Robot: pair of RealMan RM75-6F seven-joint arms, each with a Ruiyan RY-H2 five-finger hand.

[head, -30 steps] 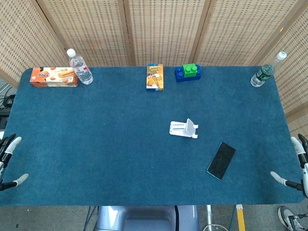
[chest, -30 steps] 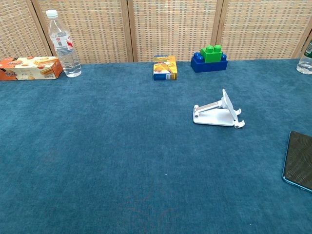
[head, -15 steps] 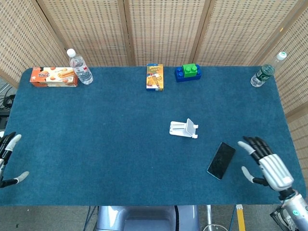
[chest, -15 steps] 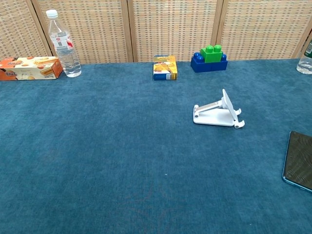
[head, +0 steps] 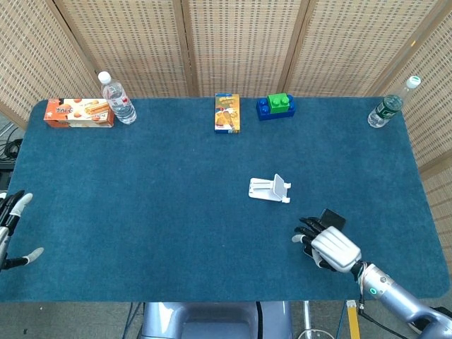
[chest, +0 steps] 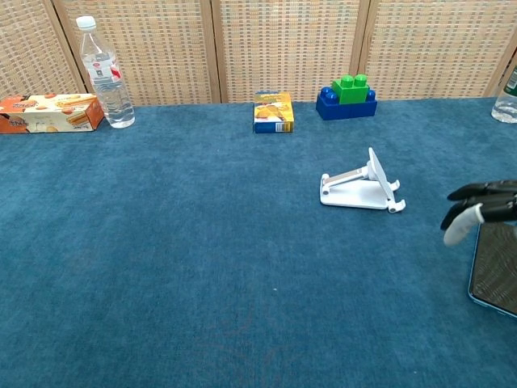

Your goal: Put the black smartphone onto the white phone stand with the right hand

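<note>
The black smartphone [head: 331, 216] lies flat on the blue table, right of centre and near the front; in the head view my right hand [head: 328, 245] covers most of it. In the chest view the smartphone [chest: 495, 267] lies at the right edge, and the right hand [chest: 483, 207] hovers over its far end with fingers spread, holding nothing. The white phone stand [head: 270, 189] stands empty a short way up and left of the phone; the chest view shows the phone stand [chest: 363, 187] too. My left hand [head: 10, 227] hangs open off the table's left edge.
Along the back edge stand an orange biscuit box [head: 78, 113], a water bottle [head: 117, 98], a yellow box [head: 227, 113], blue and green blocks [head: 275, 106] and a second bottle [head: 388, 106]. The blue table cloth [head: 155, 205] stretches between them and the stand.
My right hand has swung in from the table's right edge leftward and now sits over the smartphone. Phone, stand and left hand have stayed put.
</note>
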